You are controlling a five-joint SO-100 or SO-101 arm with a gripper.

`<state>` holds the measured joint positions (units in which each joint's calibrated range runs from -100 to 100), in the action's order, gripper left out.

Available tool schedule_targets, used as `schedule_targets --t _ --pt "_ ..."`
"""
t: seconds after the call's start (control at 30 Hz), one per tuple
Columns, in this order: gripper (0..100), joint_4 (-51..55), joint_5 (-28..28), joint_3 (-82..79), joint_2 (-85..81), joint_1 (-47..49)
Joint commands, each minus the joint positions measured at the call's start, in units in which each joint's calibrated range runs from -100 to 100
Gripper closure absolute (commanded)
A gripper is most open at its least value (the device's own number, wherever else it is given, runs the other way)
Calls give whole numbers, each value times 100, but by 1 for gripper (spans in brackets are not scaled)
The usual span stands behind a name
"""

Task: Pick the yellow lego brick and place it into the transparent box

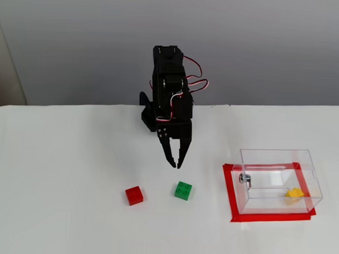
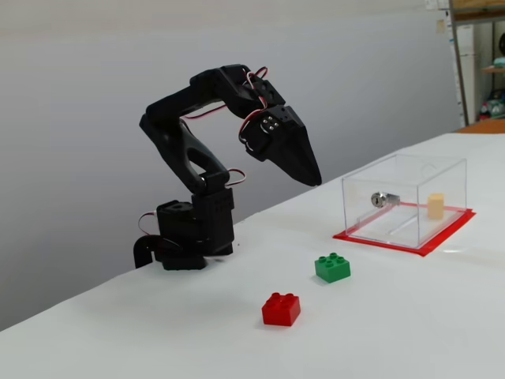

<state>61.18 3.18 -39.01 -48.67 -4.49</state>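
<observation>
The yellow lego brick [image 1: 295, 192] lies inside the transparent box [image 1: 280, 159], near its right end; it also shows through the clear wall in a fixed view [image 2: 435, 206]. The box [image 2: 406, 170] stands on a red-taped rectangle and has a small metal fitting [image 1: 244, 178] on its left wall. My black gripper [image 1: 176, 163] hangs in the air above the table, left of the box, its jaws nearly together and holding nothing. In the side fixed view the gripper [image 2: 313, 179] points down towards the box, apart from it.
A green brick [image 1: 183, 190] lies just below the gripper and a red brick [image 1: 134, 195] lies to its left; both show in the side fixed view, green [image 2: 332, 268] and red [image 2: 281, 309]. The arm's base [image 2: 188, 234] stands at the table's back edge.
</observation>
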Motion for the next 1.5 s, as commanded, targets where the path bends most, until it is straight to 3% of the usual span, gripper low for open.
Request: schedule_targets --t 0.0,1.27,1.47 --pt "99 -52 -25 -493 -560 -73" --pt "99 18 -30 -5448 -4607 -80" --pt "99 -52 -657 -5583 -4862 -95"
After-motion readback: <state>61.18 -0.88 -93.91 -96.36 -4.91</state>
